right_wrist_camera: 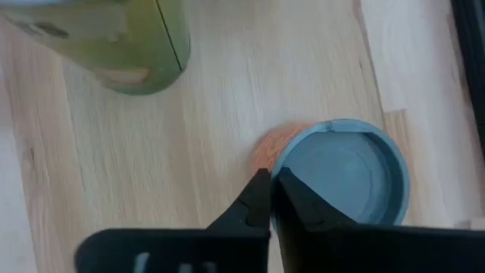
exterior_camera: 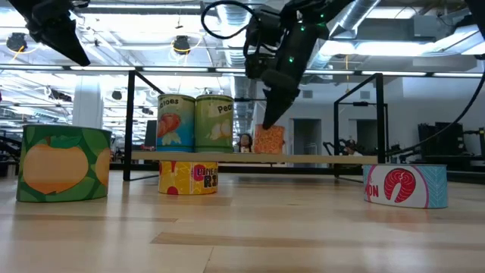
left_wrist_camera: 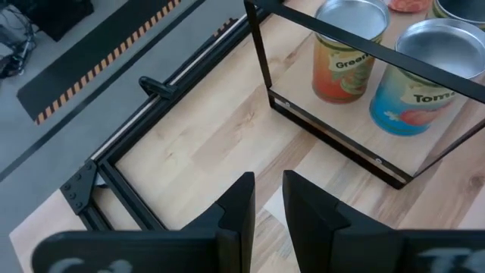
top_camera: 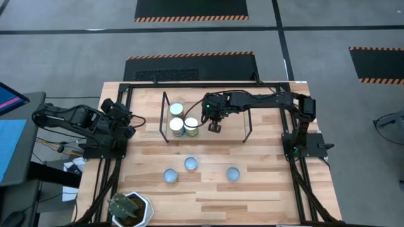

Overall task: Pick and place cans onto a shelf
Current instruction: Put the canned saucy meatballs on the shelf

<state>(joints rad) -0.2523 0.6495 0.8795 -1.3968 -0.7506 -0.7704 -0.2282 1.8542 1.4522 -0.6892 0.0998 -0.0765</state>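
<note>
My right gripper [top_camera: 215, 128] hovers over the shelf [top_camera: 227, 129], jaws nearly together and holding nothing. An orange can [right_wrist_camera: 342, 173] stands just beside it, at two o'clock of the fingertips. I should rise straight up — not sideways — so the can stays standing; the left gripper [left_wrist_camera: 267, 199], jaws narrow, waits at nine o'clock.

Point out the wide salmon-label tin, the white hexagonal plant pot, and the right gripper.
salmon-label tin [exterior_camera: 405, 186], low view, label side.
white hexagonal plant pot [top_camera: 144, 206], high view, rim.
right gripper [top_camera: 215, 128], high view, between fingertips.
</note>
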